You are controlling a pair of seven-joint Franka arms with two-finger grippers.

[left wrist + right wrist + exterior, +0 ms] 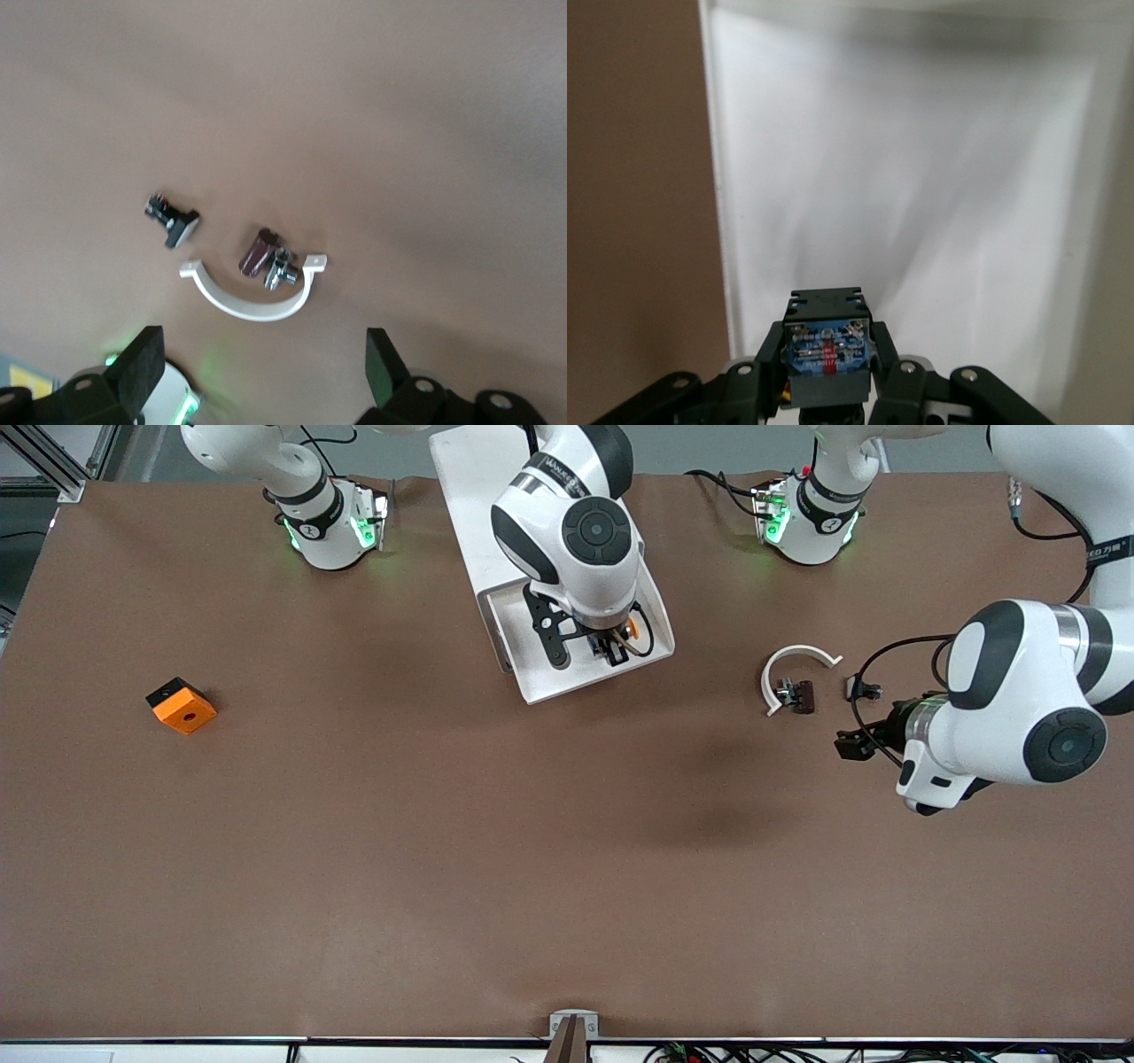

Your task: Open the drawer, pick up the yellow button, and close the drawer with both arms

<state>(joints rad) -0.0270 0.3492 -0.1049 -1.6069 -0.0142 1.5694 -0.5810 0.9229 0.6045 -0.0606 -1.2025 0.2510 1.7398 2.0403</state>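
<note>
Button [827, 354] clamped by right gripper [613, 646] inside opened drawer [540, 677], ready for lifting; left gripper [266, 372] spread, parked at table's three o'clock, reserved for closing.

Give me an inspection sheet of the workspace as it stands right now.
Surface: brown table, bare in the middle.
Job's things: drawer pulled open; button gripped inside it.
Clutter: orange block toward the right arm's end; white curved piece, small dark parts toward the left arm's end.
Grippers: right tool shut on the button in the drawer; left tool open, waiting above the curved piece.
Cables: black loops by the left wrist.
Surroundings: metal frame and cables past the table's edges.
</note>
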